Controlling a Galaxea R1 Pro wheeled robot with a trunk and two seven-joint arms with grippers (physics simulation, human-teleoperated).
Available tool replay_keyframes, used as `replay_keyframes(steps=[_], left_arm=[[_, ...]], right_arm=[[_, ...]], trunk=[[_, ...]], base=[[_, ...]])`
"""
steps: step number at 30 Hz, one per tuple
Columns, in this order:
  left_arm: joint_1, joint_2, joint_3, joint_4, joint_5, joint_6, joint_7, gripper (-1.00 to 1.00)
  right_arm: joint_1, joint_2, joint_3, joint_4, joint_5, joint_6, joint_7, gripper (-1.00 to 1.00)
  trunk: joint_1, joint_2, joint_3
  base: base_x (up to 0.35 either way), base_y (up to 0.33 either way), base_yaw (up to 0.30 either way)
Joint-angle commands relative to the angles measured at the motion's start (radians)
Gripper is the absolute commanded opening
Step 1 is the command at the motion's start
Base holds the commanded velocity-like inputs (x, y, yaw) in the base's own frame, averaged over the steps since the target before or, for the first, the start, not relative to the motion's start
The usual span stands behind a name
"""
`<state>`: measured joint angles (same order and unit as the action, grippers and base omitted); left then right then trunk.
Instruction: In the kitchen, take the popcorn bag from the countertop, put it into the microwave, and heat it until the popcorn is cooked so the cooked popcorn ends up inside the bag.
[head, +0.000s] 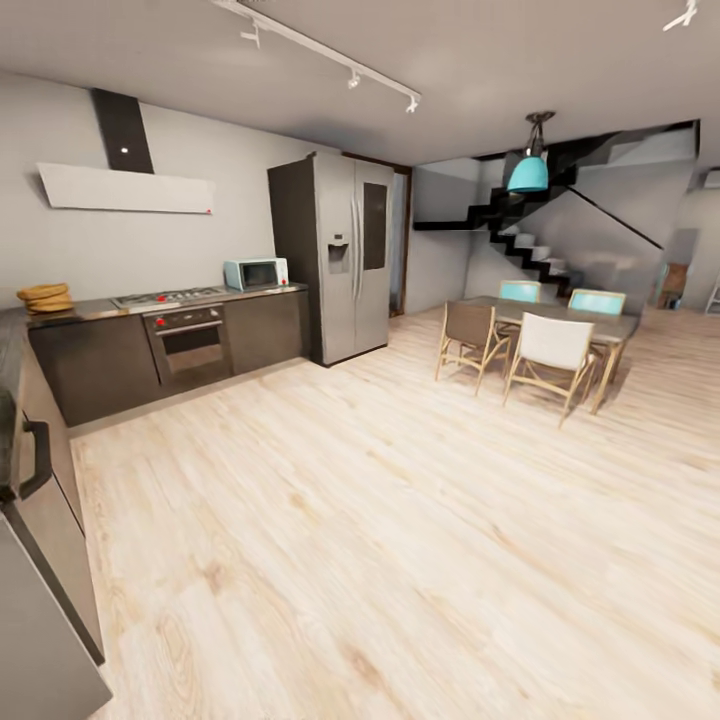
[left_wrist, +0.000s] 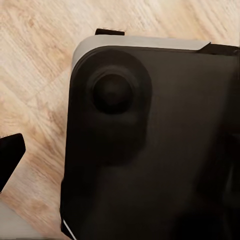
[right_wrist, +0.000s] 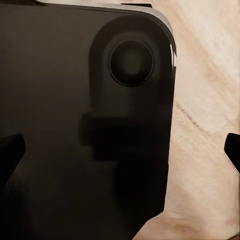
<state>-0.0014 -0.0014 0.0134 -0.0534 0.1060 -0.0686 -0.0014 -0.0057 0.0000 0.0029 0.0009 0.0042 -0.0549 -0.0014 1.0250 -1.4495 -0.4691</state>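
Both wrists aim down over robot base (left_wrist: 150, 150) (fingers' spread: cannot tell).

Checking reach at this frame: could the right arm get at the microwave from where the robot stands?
Probably not. The microwave sits on the far countertop beside the fridge, with open wood floor between. The right wrist view looks down at the robot's dark base, so driving closer comes first.

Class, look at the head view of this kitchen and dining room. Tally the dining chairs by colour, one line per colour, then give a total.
Brown chairs: 1
White chairs: 1
Turquoise chairs: 2
Total: 4
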Motion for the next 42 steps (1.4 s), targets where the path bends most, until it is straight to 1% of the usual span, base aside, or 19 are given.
replay_keyframes(steps=[1, 7, 17, 42], left_arm=[[0.0, 0.0, 0.0, 0.0, 0.009, -0.002, 0.0, 1.0], [0.0, 0.002, -0.001, 0.001, 0.009, -0.001, 0.0, 1.0], [0.0, 0.003, -0.001, 0.001, 0.011, 0.0, 0.0, 1.0], [0.0, 0.003, -0.004, 0.0, 0.013, 0.008, 0.0, 1.0]], right_arm=[[0.0, 0.0, 0.0, 0.001, 0.0, -0.003, 0.0, 1.0], [0.0, 0.001, 0.0, 0.001, -0.002, -0.002, 0.0, 1.0], [0.0, 0.0, 0.002, 0.002, -0.001, 0.0, 0.0, 1.0], [0.0, -0.004, -0.001, 0.002, -0.003, -0.003, -0.002, 1.0]], trunk=[[0.0, 0.0, -0.001], [0.0, 0.0, -0.001], [0.0, 0.0, -0.001], [0.0, 0.0, -0.001]], base=[[0.0, 0.0, 0.266], [0.041, 0.0, 0.058], [0.235, 0.0, 0.001], [0.316, 0.0, 0.0]])
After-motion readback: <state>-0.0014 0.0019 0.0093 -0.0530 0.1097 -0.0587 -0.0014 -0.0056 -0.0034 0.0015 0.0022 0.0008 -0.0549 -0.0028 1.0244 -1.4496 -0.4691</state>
